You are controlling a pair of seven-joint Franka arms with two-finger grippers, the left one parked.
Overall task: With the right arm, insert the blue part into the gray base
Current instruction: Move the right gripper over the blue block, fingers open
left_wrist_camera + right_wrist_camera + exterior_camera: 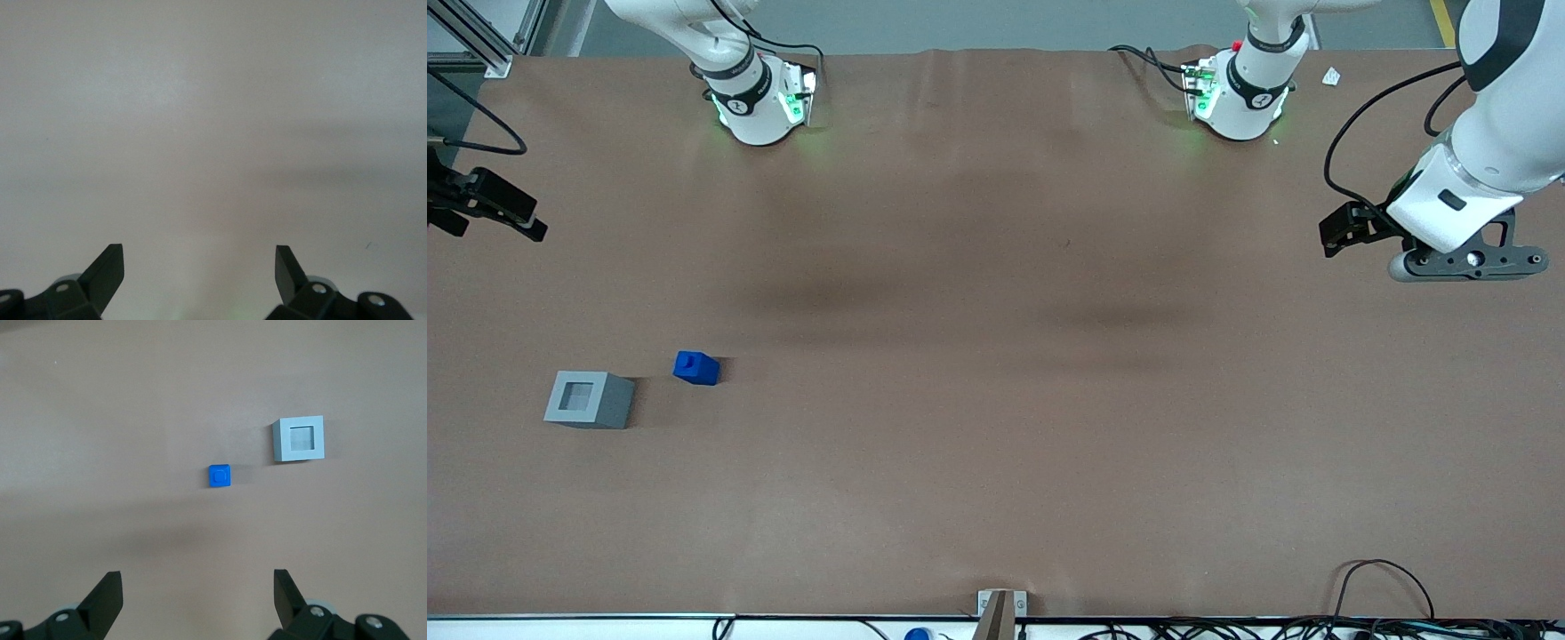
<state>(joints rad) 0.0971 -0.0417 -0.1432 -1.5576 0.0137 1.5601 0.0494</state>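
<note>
Gripper (193, 587) high, jaws apart, empty; descend centred over cube (219, 476), square to faces, base (299, 439) beside it

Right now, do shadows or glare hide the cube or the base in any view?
Front view: cube and base cast short soft shadows, both clear; green glow only at the arm mounts. Right wrist view: even light, cube and base sharp, open pincer high above them.
</note>
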